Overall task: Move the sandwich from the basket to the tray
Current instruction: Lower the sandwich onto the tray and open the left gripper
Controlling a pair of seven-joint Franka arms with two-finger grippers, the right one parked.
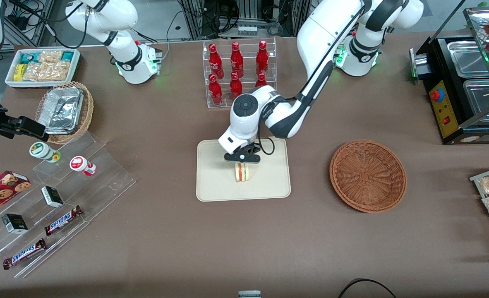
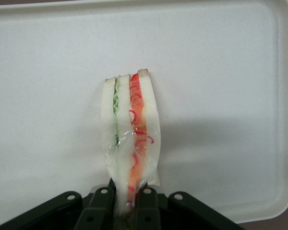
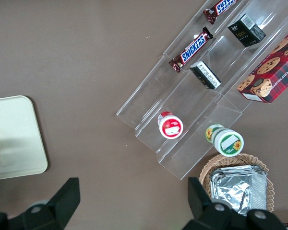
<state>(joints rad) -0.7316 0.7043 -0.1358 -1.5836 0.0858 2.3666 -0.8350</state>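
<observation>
Late stage: gripper point(image 1: 242, 162) clamps the sandwich point(image 1: 242, 172) at the centre of the front view, over the tray point(image 1: 211, 186); basket point(image 1: 367, 175), centre-right, is emptied; only release remains

table point(image 1: 166, 231): wide, covered in plain brown cloth, evenly lit
floor point(image 1: 161, 16): pale grey, seen above the table's far edge
cables point(image 1: 29, 25): black, trailing over the floor
metal rack point(image 1: 248, 14): standing on the floor, far centre

My left arm reaches out over the table's middle, wrist bent downward, hand point(image 1: 242, 163) pointing down with fingers point(image 2: 102, 203) pinched close together.
</observation>
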